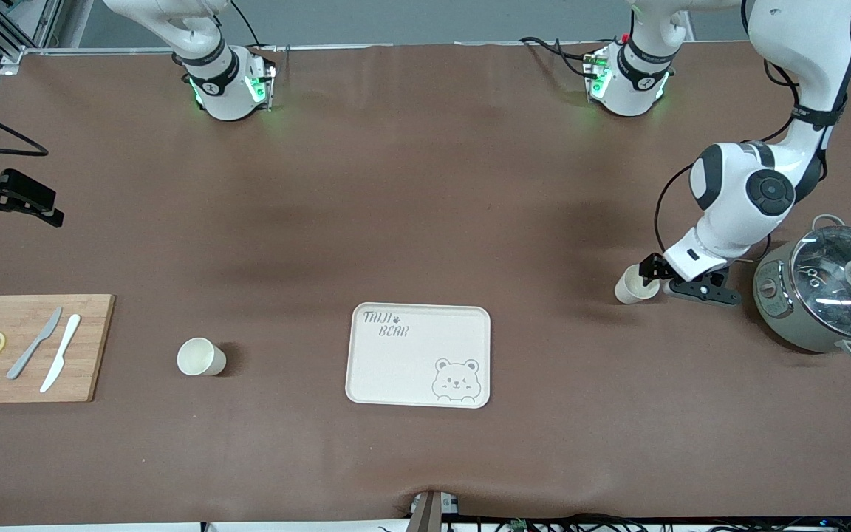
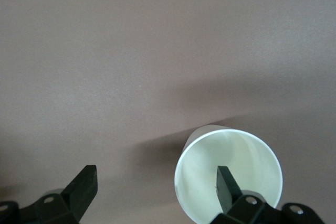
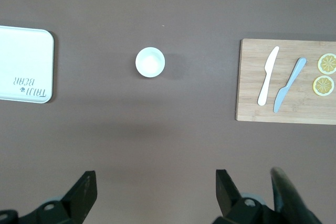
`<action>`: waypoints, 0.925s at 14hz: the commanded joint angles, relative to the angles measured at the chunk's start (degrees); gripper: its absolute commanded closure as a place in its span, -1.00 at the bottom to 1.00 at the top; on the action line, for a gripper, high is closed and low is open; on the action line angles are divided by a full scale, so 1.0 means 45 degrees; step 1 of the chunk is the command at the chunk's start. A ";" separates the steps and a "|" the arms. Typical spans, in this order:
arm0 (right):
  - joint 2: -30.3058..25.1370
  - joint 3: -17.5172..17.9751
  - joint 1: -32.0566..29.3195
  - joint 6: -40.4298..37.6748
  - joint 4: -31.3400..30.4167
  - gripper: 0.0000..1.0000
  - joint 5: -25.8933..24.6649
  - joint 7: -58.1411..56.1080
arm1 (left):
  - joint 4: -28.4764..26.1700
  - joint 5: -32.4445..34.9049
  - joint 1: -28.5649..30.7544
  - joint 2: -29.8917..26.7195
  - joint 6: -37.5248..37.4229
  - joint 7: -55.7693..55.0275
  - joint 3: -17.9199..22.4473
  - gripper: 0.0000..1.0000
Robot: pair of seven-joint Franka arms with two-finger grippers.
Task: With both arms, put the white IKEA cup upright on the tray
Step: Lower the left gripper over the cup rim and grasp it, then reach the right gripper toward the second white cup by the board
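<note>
**A:** Where do we stand at the table?

**B:** We see two white cups. One cup (image 1: 634, 285) sits toward the left arm's end of the table, just beside the grey cooker with a glass lid (image 1: 828, 295). The left gripper (image 1: 658, 279) is down at it, jaws spread, one finger (image 2: 227, 187) dipped inside the cup's mouth and the other (image 2: 83, 186) well outside the wall. Nothing is pinched yet.

**A:** And the second cup?

**B:** The other cup (image 1: 200, 357) stands upright between the wooden cutting board (image 1: 93, 347) and the tray (image 1: 388, 369), about level with the tray from the front camera. The tray, cream-white with its bear face, has nothing on it.

**A:** What is the right arm doing?

**B:** The right gripper (image 3: 152, 195) waits up over the table toward its own end, jaws spread and holding nothing; its wrist camera looks down on that second cup (image 3: 150, 62), the tray's corner (image 3: 31, 51), and the board with two knives (image 3: 281, 82) and lemon slices (image 3: 325, 74).

**A:** So which step is this?

**B:** We judge it the grasp of the first cup, with no placing begun. The next move calls for closing the jaws on the rim wall without tipping the cup, then lifting and carrying it across to the tray, keeping it upright and clear of the cooker.
</note>
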 commanded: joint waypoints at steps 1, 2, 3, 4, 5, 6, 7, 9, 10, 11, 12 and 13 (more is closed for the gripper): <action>-0.0120 0.0006 0.0066 -0.0046 -0.0090 -1.00 -0.0139 0.0201 | -0.0248 0.0049 -0.0030 0.0107 0.0596 0.0202 -0.0009 -1.00; -0.0120 0.0006 0.0066 -0.0027 -0.0109 -1.00 -0.0139 0.0201 | -0.0249 0.0049 -0.0069 0.0224 0.0656 0.0202 -0.0009 -1.00; -0.0101 0.0025 0.0066 0.0012 -0.0110 -1.00 -0.0139 0.0201 | -0.0229 0.0068 -0.0050 0.0303 0.0676 0.0202 -0.0009 -1.00; -0.0081 0.0006 0.0086 0.0070 -0.0110 -1.00 -0.0139 0.0201 | -0.0229 0.0068 -0.0069 0.0284 0.0676 0.0163 -0.0029 -1.00; -0.0023 0.0025 0.0086 0.0168 -0.0129 -1.00 -0.0158 0.0201 | -0.0248 0.0068 -0.0050 0.0265 0.0657 0.0066 -0.0048 -1.00; 0.0016 0.0025 0.0183 0.0362 -0.0206 -1.00 -0.0159 0.0201 | -0.0268 0.0049 -0.0050 0.0265 0.0657 0.0046 -0.0068 -1.00; 0.0017 0.0025 0.0338 0.0615 -0.0401 -1.00 -0.0178 0.0201 | -0.0326 0.0049 0.0008 0.0265 0.0657 0.0046 -0.0165 -1.00; 0.0036 0.0025 0.0456 0.1395 -0.0986 -1.00 -0.0256 0.0201 | -0.0443 0.0049 0.0029 0.0265 0.0657 0.0046 -0.0205 -1.00; 0.0075 0.0025 0.0515 0.1767 -0.1240 -1.00 -0.0372 0.0201 | -0.0463 0.0049 0.0029 0.0265 0.0657 0.0046 -0.0205 -1.00; 0.0114 0.0025 0.0535 0.2273 -0.1629 -1.00 -0.0393 0.0221 | -0.0502 0.0049 0.0029 0.0284 0.0637 0.0046 -0.0205 -1.00; 0.0114 0.0025 0.0535 0.2974 -0.2078 -1.00 -0.0393 0.0221 | -0.0503 0.0049 0.0029 0.0284 0.0637 0.0065 -0.0205 -1.00; 0.0134 0.0025 0.0516 0.3561 -0.2469 -1.00 -0.0393 0.0202 | -0.0503 0.0049 0.0029 0.0323 0.0637 0.0085 -0.0205 -1.00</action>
